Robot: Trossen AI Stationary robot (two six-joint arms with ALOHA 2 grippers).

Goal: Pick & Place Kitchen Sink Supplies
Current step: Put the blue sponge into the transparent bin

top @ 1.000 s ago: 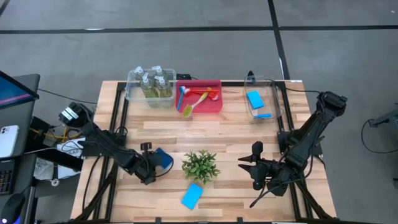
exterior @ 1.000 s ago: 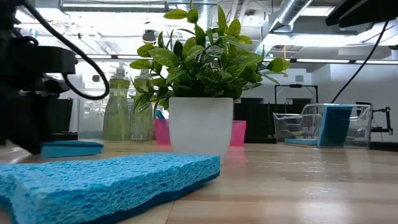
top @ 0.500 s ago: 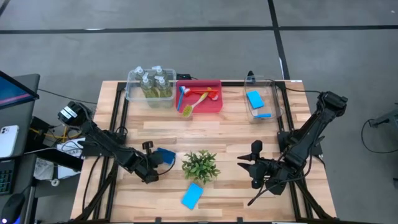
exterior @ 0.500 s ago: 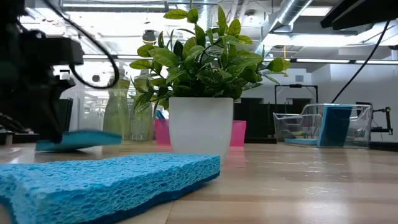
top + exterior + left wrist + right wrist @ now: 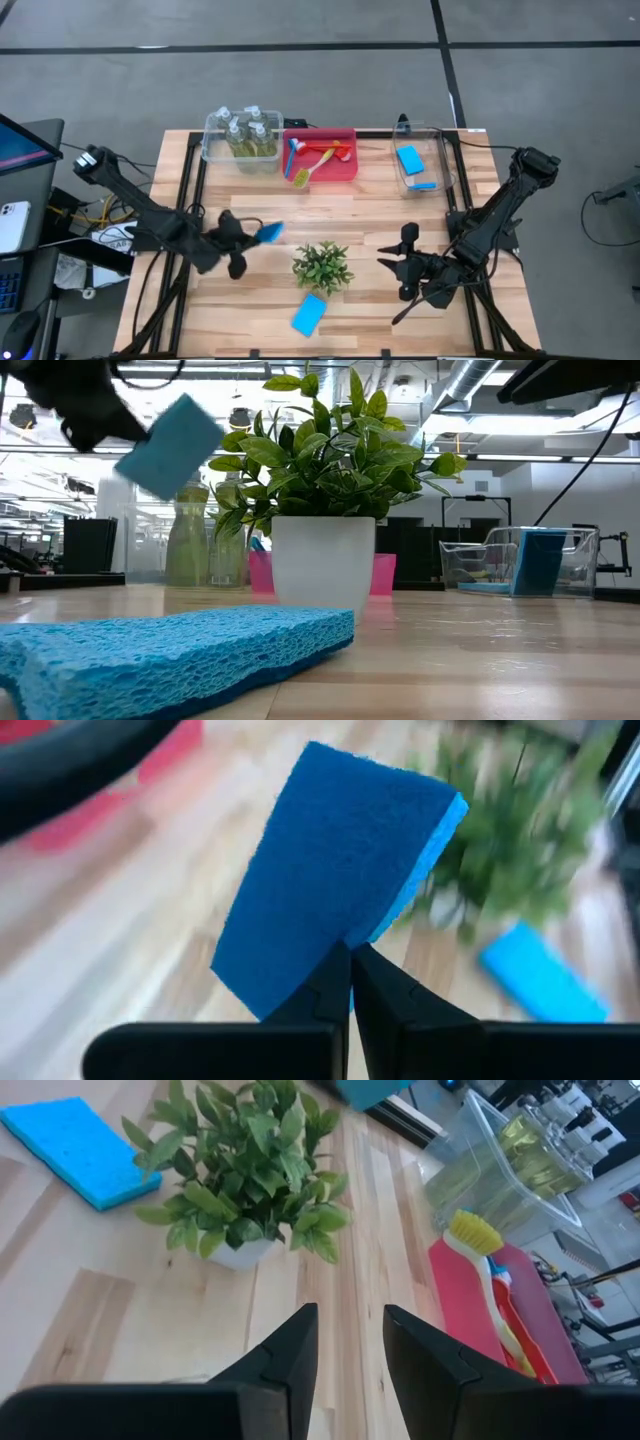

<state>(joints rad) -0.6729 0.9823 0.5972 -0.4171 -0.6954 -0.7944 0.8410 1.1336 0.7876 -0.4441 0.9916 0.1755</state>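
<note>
left pincer pinches blue sponge aloft.

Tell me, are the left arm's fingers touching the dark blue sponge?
Touching. The left wrist view shows the left gripper fingers pinched shut on the dark blue sponge's lower edge.

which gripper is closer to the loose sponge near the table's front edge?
Left, narrowly. The left gripper holds another sponge in the air, beyond the loose sponge on its left. The right gripper, empty, hangs farther off on its right, past the plant.

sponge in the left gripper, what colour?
Blue: the sponge has a dark face and lighter edge; left wrist view shows it best.
</note>
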